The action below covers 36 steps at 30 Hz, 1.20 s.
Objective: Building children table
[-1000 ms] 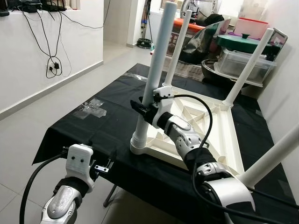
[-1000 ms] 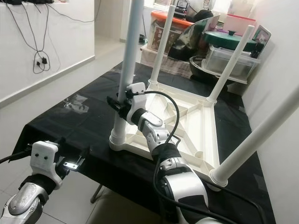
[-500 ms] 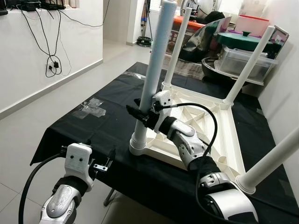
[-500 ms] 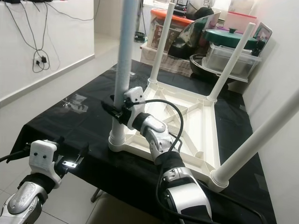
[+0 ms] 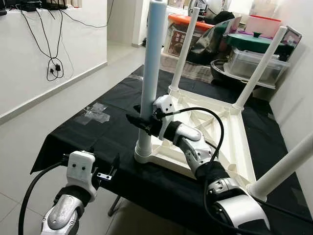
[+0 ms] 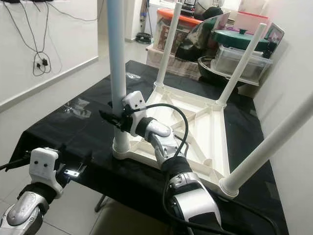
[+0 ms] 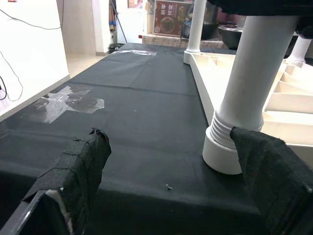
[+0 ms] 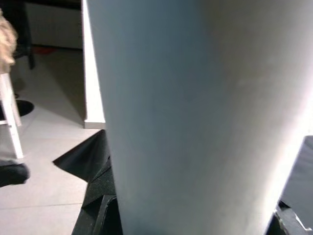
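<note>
White wall (image 5: 73, 44) on the left, black cables (image 5: 54, 63) hanging down it; pale tiled floor (image 5: 19, 142) below. Black cloth (image 5: 117, 98) over the work surface, clear tape patch (image 5: 95, 113) stuck on it. Plastic storage tubs (image 5: 254, 63) stacked at the back.

Black cloth (image 5: 112, 129) spread as the work surface, a patch of clear tape (image 5: 96, 113) stuck near one edge. Grey tiled floor (image 5: 29, 132) beside it. Dark cables (image 5: 55, 66) hanging down a white wall (image 5: 29, 54). Further back, a clear plastic box (image 5: 254, 66), a green lid (image 5: 252, 43), an orange-lidded bin (image 5: 181, 27).
</note>
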Available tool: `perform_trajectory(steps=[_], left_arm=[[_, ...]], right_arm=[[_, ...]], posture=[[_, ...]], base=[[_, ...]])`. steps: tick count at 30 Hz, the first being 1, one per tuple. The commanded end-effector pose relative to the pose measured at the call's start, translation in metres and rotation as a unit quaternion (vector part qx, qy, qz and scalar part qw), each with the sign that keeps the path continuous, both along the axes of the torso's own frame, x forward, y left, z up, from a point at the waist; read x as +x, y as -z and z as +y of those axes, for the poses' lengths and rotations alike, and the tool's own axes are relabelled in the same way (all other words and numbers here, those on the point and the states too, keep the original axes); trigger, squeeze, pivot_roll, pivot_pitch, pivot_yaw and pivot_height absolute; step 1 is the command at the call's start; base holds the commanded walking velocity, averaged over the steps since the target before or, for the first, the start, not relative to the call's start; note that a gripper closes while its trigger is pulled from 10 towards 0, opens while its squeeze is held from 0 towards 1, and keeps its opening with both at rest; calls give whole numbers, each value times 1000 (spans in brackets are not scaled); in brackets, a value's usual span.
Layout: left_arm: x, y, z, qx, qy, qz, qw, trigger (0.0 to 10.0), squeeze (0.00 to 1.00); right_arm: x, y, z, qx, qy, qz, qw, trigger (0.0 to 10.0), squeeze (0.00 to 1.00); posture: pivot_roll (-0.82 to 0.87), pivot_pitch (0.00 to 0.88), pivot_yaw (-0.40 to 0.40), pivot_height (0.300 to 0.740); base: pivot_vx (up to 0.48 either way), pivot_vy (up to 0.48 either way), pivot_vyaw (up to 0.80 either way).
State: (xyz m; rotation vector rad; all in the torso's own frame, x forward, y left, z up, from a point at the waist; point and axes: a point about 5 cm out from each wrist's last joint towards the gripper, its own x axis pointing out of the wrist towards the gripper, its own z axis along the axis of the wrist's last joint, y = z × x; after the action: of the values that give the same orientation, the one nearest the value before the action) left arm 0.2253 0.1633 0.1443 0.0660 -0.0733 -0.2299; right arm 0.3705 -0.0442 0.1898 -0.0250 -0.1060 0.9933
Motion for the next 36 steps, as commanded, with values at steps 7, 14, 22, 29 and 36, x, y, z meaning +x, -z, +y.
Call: perform_trajectory(steps=[7, 14, 22, 29, 36], left_arm=[[-2, 4, 3, -4, -8, 9, 1000, 10000, 0], [-1, 4, 12, 3, -23, 7, 1000, 10000, 0], [2, 2, 16, 8, -27, 4, 1000, 10000, 0], [3, 2, 15, 9, -24, 3, 1000, 10000, 0], [5, 1, 16, 10, -22, 2, 1000, 10000, 0]], right_arm=[[8, 41, -12, 10, 168, 147, 975, 0, 0], [8, 60, -61, 69, 432, 179, 881, 0, 0], [8, 50, -96, 87, 541, 122, 828, 0, 0], [7, 34, -55, 105, 390, 93, 910, 0, 0], [3, 21, -26, 101, 220, 84, 967, 0, 0]], posture=[[150, 0, -202, 740], [140, 0, -185, 740], [136, 0, -172, 740], [129, 0, -162, 740], [129, 0, -167, 740]], base=[[0, 0, 0], [0, 0, 0], [0, 0, 0], [0, 0, 0], [0, 0, 0]])
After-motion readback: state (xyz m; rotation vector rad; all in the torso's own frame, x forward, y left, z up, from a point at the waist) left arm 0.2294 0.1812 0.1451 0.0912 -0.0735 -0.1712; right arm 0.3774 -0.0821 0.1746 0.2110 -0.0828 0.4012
